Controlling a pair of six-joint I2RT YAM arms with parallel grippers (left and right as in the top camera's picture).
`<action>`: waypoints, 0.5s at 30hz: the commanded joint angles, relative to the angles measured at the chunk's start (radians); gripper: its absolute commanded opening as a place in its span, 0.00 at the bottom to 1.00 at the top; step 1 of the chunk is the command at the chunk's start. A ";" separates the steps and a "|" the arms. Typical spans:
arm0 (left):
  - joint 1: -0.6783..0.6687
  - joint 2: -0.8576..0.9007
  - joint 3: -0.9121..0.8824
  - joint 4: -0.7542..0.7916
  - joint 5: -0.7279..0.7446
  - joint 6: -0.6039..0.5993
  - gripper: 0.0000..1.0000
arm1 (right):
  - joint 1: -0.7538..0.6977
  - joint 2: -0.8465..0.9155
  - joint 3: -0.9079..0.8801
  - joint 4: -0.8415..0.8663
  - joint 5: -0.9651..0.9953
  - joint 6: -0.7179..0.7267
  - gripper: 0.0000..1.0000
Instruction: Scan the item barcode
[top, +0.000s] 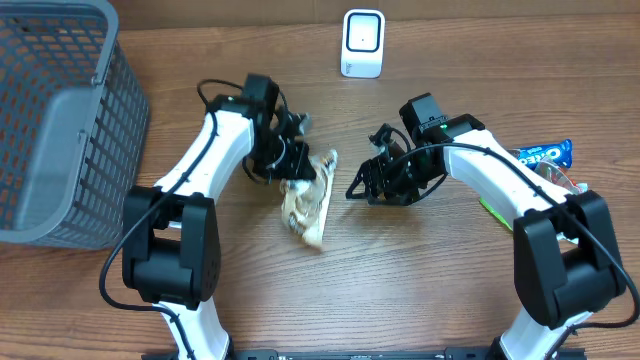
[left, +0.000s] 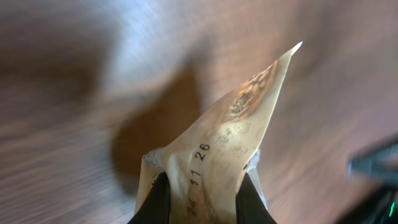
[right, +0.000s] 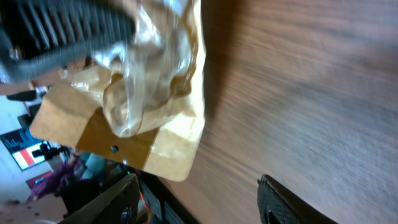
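The item is a tan snack pouch (top: 308, 205) with a clear window, held in the air above the wooden table in the middle of the overhead view. My left gripper (top: 295, 165) is shut on its upper end. In the left wrist view the pouch (left: 236, 130) sticks out from between the black fingers (left: 158, 202), with printed date digits showing. The barcode is hidden. My right gripper (top: 362, 185) stands open just right of the pouch, apart from it. The right wrist view shows the pouch (right: 155, 118) beyond the gripper (right: 196, 196), with nothing between its jaws.
A white scanner (top: 362, 43) stands at the back centre. A grey wire basket (top: 60, 120) fills the far left. A blue Oreo pack (top: 545, 154) and other packets lie at the right behind my right arm.
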 joint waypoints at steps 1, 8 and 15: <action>0.035 -0.006 0.080 0.010 -0.079 -0.298 0.04 | 0.006 -0.049 0.033 0.056 -0.003 0.066 0.63; 0.069 -0.006 0.102 0.047 -0.079 -0.509 0.04 | 0.096 -0.048 -0.021 0.278 0.165 0.402 0.77; 0.071 -0.006 0.102 0.055 -0.089 -0.523 0.04 | 0.178 -0.048 -0.039 0.393 0.269 0.579 0.82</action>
